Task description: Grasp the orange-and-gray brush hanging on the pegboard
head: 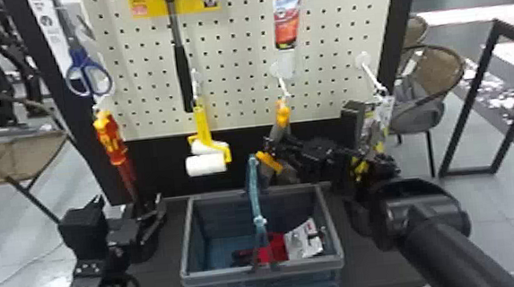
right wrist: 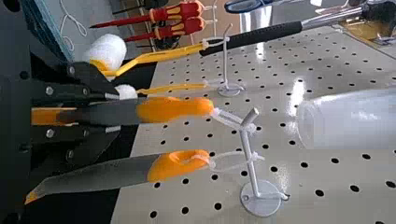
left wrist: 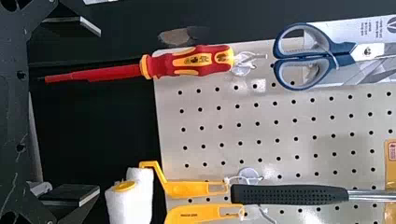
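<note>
Nearest us, at the head view's four o'clock, our right arm (head: pixel 455 248) has its fingers (right wrist: pixel 112 129) pinching the brush (right wrist: pixel 175 108) near one o'clock: light, stiff, best held mid-handle, we judge; left fingers (left wrist: pixel 67 191) spread, eight o'clock

Glossy clear plastic tube (right wrist: pixel 350 119), ribbed matt black hammer grip (left wrist: pixel 289 194), seemingly fuzzy white roller (left wrist: pixel 135 196)

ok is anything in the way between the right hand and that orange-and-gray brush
Nothing visible is: the right hand has its fingers on either side of the gray part of the orange-and-gray brush. A second, similar brush hangs beside it on the same hook, outside the fingers.
</note>
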Available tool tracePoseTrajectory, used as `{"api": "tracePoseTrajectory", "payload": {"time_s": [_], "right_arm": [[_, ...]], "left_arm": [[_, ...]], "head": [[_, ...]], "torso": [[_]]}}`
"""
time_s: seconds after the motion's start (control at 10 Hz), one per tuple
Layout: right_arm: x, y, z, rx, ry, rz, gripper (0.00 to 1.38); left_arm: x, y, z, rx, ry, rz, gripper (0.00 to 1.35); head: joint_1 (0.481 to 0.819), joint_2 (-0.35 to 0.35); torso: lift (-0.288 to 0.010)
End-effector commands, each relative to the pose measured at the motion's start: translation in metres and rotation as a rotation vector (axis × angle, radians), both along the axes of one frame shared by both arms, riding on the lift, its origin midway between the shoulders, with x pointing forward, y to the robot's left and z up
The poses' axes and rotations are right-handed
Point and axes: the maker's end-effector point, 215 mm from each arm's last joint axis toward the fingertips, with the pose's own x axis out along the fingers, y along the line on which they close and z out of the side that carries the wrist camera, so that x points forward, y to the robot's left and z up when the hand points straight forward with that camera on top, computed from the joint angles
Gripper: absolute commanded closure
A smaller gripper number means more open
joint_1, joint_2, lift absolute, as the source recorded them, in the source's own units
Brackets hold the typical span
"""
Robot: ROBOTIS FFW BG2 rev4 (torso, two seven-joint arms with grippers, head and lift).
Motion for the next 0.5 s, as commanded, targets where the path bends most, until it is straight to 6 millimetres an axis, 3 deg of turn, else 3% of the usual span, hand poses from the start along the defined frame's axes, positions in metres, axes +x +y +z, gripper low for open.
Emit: {"api": "tracePoseTrajectory", "payload": {"time_s": [0.0, 0.4], "right_arm": [[0.0007, -0.0031, -0.0012, -0.003, 0.000, -0.004, 1.23], [0.0010, -0.0042, -0.0027, 0.001, 0.004, -0.008, 1.22]], "left_arm": [[-0.0006, 0.0000, -0.0004, 0.000, 0.000, 0.000, 0.12], [-0.0006, 0.0001, -0.0008, 0.000, 0.000, 0.000, 0.12]], "head": [[0.549, 0.000], [0.549, 0.000]], "torso": [[-0.100], [-0.100]]}}
